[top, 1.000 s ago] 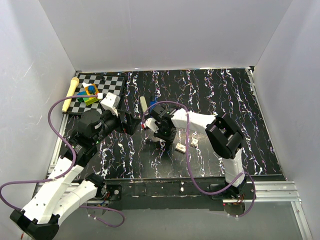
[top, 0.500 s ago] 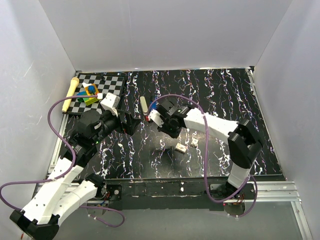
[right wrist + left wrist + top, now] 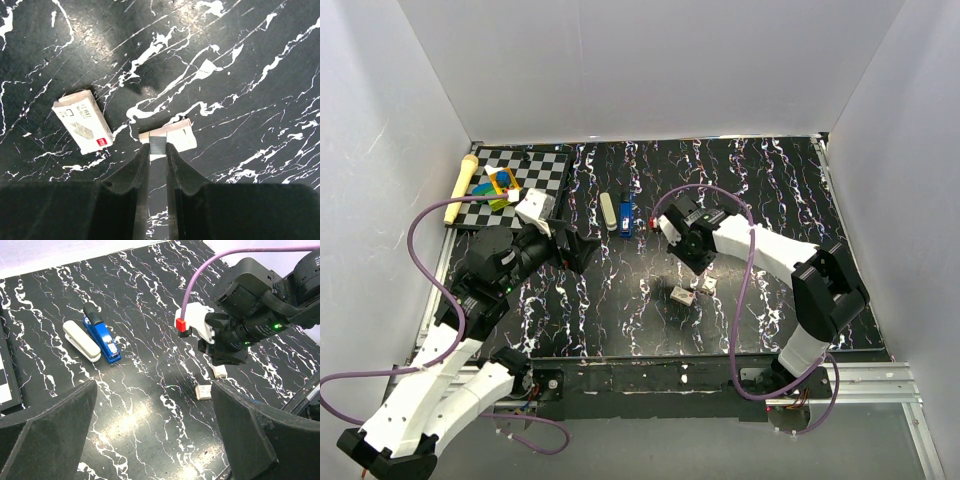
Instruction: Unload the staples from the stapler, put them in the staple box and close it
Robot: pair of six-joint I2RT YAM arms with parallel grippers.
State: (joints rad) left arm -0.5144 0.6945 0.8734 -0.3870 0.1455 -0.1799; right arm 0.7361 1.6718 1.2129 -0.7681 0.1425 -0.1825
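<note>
While left gripper (image 3: 154, 390) hovers wide open, right gripper (image 3: 157, 151) points down, pinching staples (image 3: 157, 143) above box (image 3: 181, 140).

My left arm (image 3: 440, 370) rises from its base at seven o'clock and leans toward one o'clock. The left gripper (image 3: 575, 248) points to three o'clock, its jaws spread wide with nothing between them. My right arm (image 3: 775, 248) bends at an elbow out at four o'clock, then reaches toward ten o'clock. The right gripper (image 3: 158, 148) points down, its fingers pinched on a short strip of staples (image 3: 158, 144).
</note>
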